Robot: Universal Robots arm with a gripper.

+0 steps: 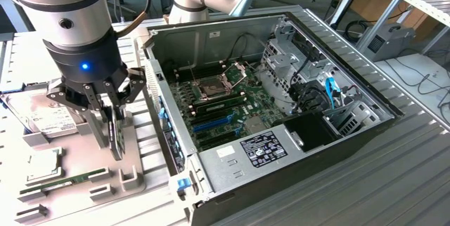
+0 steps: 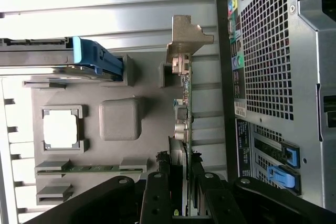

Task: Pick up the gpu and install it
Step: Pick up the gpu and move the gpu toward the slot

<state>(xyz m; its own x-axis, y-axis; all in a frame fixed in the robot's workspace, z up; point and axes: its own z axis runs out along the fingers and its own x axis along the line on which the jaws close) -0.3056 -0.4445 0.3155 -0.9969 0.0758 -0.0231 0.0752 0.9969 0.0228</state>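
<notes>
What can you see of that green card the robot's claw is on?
The gpu is a thin green circuit card seen edge-on, standing upright, with a bent silver bracket at one end. The gripper clasps it from above, a finger on each face. It stands over the grey parts tray, beside the open computer case; whether it rests in a slot is unclear.

case (image 1: 316, 184) open on ribbed table (image 1: 393, 184) | motherboard (image 1: 232, 105) inside, socket (image 1: 211, 86) near its middle | labelled power supply (image 1: 262, 149) at near corner | blue cable (image 1: 329, 91) by drive bays | grey tray (image 1: 134, 176) beside case, at exterior view's left | on tray: hard drive (image 1: 49, 118), CPU (image 1: 42, 165), memory stick (image 1: 67, 179), each apart
</notes>
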